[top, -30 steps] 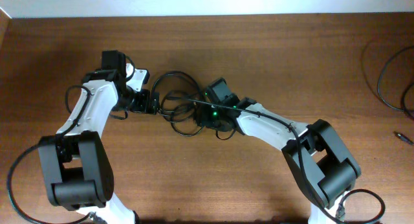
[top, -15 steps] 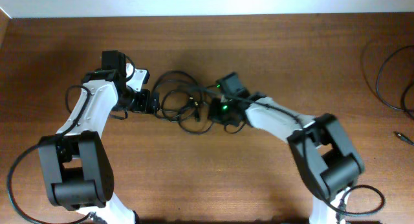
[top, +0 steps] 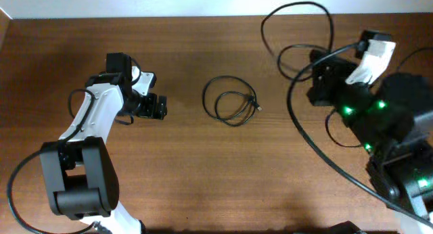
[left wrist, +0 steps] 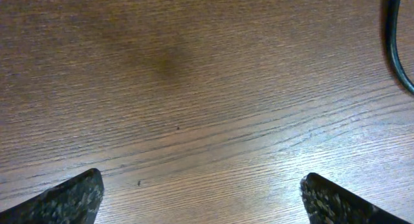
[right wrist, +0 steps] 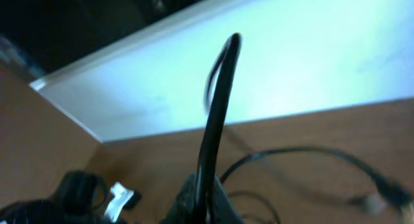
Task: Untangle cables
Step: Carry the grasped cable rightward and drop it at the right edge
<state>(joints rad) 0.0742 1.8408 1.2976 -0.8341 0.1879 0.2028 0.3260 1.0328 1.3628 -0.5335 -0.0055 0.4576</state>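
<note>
One thin black cable (top: 230, 107) lies in a loose coil on the table's middle, its small plug at the right. My left gripper (top: 161, 107) stands open to the left of it, apart from it; in the left wrist view the left gripper (left wrist: 204, 199) hangs over bare wood, with a bit of cable (left wrist: 396, 46) at the top right. My right gripper (right wrist: 206, 199) is shut on a second cable (right wrist: 220, 101) that rises between its fingers. Overhead, the right arm (top: 365, 102) is lifted high at the right, and that cable (top: 298, 31) hangs from it in big loops.
More black cables (top: 406, 78) lie at the table's far right edge, with a small plug (top: 423, 144) below them. The white wall (top: 203, 3) borders the table's back. The right arm's own thick cable (top: 318, 153) sweeps across the right side.
My right gripper closed on one cable and swung up and to the right with it, out of the tangle. The other coil stayed at the middle. The left arm has not moved.
</note>
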